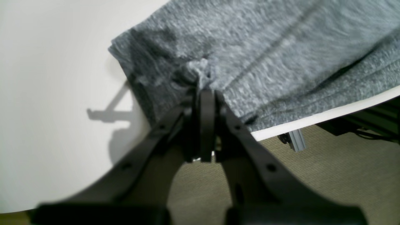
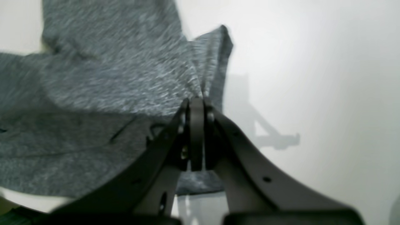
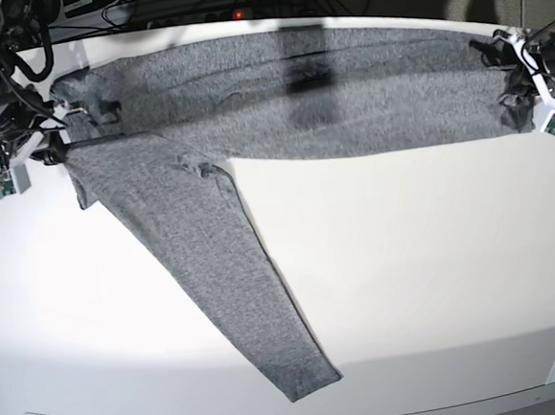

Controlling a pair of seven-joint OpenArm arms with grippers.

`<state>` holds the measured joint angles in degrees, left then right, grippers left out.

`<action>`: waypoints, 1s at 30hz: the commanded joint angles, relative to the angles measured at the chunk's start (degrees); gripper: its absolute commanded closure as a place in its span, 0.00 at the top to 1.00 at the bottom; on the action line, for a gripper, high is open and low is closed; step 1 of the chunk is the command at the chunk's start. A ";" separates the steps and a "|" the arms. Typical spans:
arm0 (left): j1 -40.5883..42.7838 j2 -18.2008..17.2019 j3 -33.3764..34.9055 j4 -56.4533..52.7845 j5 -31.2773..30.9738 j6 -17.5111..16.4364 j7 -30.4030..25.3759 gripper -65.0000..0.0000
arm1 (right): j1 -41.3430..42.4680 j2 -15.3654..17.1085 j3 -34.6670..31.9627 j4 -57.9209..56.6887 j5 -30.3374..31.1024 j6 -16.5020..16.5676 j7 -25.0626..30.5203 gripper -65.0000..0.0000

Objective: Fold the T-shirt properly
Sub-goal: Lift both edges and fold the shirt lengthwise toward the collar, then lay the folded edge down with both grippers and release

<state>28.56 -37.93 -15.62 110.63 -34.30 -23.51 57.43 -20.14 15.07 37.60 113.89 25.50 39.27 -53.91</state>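
— Where is the T-shirt (image 3: 288, 91) lying?

— In the base view it stretches as a long grey band across the top of the white table (image 3: 406, 255), from the upper left almost to the upper right edge. One long sleeve runs away from the band, slanting down from the left side toward the lower middle of the frame, where its cuff ends near the table's front edge.

— What is the left gripper (image 1: 204, 86) doing?

— Its jaws are pressed together on a small bunch of the grey cloth. In the left wrist view the fabric puckers right at the tips, near a corner of the shirt, with the table edge and the floor (image 1: 328, 175) in the lower right of the frame. In the base view this gripper sits at the upper right, at the end of the band.

— And the right gripper (image 2: 197, 100)?

— Also pinching the shirt. The right wrist view is blurred, but the jaws meet with cloth gathered between them, and a flap of fabric stands up just above the tips at the centre of the frame. In the base view it is at the upper left, at the other end of the shirt.
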 commanded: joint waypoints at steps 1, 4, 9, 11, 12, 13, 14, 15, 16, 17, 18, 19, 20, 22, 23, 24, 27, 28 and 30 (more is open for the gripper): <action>-0.11 -0.96 -0.57 0.83 -0.17 0.20 -0.46 0.01 | 0.22 0.83 1.14 1.09 0.28 -0.11 1.14 0.00; 0.20 -0.90 -0.57 0.74 -0.20 0.17 -1.68 0.01 | 0.24 0.81 1.79 1.07 0.28 -0.13 1.14 0.00; 0.17 1.16 -0.57 0.74 -0.15 0.17 -4.68 0.01 | 0.24 0.68 1.75 1.07 2.43 -0.24 0.59 0.00; 0.17 1.60 -0.57 0.74 -0.11 0.17 -4.70 0.01 | 0.22 0.66 1.75 1.07 2.75 -0.24 -0.13 0.00; 0.20 1.60 -0.57 0.74 -0.11 0.15 -4.68 0.01 | 0.22 0.66 1.77 1.07 3.15 -0.22 -0.68 0.00; 0.17 1.57 -0.57 0.74 -0.07 0.15 -4.68 0.01 | 0.22 0.66 1.77 1.07 3.30 -0.22 -1.22 0.00; 0.17 1.57 -0.57 0.74 0.17 0.15 -4.70 0.01 | 0.24 0.66 1.77 1.07 3.28 -0.22 -1.62 0.00; 0.17 1.57 -0.57 0.74 0.59 0.15 -4.72 0.01 | 0.22 0.66 1.77 1.07 3.28 -0.22 -1.95 0.00; 0.17 1.57 -0.57 0.74 1.44 0.17 -4.74 0.01 | 0.22 0.66 1.77 1.07 3.28 -0.24 -2.23 0.00; 0.20 1.57 -0.57 0.74 2.45 0.17 -4.74 0.02 | 0.22 0.66 1.77 1.07 3.28 -0.24 -2.47 0.00; 0.20 1.57 -0.57 0.74 3.58 0.15 -4.72 0.04 | 0.22 0.66 1.77 1.07 3.28 -0.24 -2.67 0.00; 0.20 1.57 -0.57 0.74 4.70 0.15 -4.72 0.07 | 0.22 0.66 1.77 1.07 3.28 -0.24 -2.75 0.00; 0.20 1.57 -0.57 0.74 5.62 0.15 -4.74 0.12 | 0.22 0.66 1.77 1.07 3.28 -0.24 -2.78 0.00; 0.20 1.57 -0.57 0.74 6.05 0.17 -4.72 0.21 | 0.24 0.68 1.77 1.07 3.26 -0.24 -3.21 0.08; 0.20 1.57 -0.57 0.74 5.99 0.17 -4.72 0.24 | 0.24 0.66 1.77 1.07 3.26 -0.24 -3.50 0.15; 0.20 1.57 -0.57 0.74 5.97 0.17 -4.74 0.27 | 0.24 0.68 1.77 1.07 3.26 -0.24 -3.96 0.22; 0.20 1.57 -0.57 0.74 5.99 0.17 -4.74 0.30 | 0.24 0.66 1.77 1.07 3.26 -0.24 -4.74 0.35; 0.20 1.57 -0.57 0.74 6.01 0.17 -4.74 0.30 | 0.24 0.68 1.77 1.07 3.26 -0.24 -4.68 0.36; 0.20 1.57 -0.57 0.74 5.99 0.17 -4.76 0.30 | 0.26 0.68 1.77 1.07 3.28 -0.24 -4.61 0.36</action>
<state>28.73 -35.38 -15.66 110.63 -28.10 -23.53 53.71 -20.14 14.92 38.98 113.89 28.27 39.24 -59.46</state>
